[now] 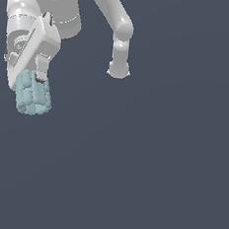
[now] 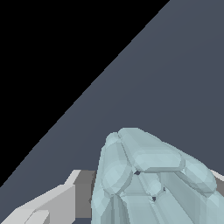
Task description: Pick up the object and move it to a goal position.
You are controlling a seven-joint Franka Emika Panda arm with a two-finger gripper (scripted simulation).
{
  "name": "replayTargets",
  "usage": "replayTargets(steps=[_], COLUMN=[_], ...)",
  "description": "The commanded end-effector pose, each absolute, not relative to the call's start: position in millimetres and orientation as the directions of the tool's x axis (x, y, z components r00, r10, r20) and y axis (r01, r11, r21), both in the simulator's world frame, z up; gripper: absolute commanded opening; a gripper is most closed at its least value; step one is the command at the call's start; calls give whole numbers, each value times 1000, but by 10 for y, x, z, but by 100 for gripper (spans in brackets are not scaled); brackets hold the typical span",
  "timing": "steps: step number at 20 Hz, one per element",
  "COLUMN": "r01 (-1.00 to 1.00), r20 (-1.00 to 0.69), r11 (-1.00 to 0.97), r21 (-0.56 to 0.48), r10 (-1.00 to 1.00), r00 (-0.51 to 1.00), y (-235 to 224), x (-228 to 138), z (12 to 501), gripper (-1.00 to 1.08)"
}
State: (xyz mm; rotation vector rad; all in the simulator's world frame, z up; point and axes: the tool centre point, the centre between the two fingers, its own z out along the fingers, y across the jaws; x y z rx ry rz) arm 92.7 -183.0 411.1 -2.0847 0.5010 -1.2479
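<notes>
Flat, even sim lighting, no cast shadows or glare; everything's sharp, just low-res with jaggy edges, no lens distortion.

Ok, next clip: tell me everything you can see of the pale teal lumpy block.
The block is pale teal-blue and roughly cylindrical, its surface made of rounded, faceted bumps with a matte look. In the exterior view it sits at the tip of the white gripper, near that view's upper left. In the wrist view it fills the foreground, with a grey-padded finger against its side. Whether it rests on the dark floor cannot be told.
</notes>
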Motion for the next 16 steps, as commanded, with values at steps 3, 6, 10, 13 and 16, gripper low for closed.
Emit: replayTargets(steps=[3,6,10,13,16], r01=[89,136,181,198,203], r20=[662,676,687,691,691], r11=[-701,-691,-680,-674,-673], r21=[-707,-710,-711,-711,-712], r10=[-614,-615,-617,-617,-617], r00=[430,406,384,377,376], y=[-2016,-2121,-2218,-2251,-2256], x=[914,900,883,879,880], z=[4413,4572,4717,4768,4776], gripper=[-100,-100,-100,-100,-100])
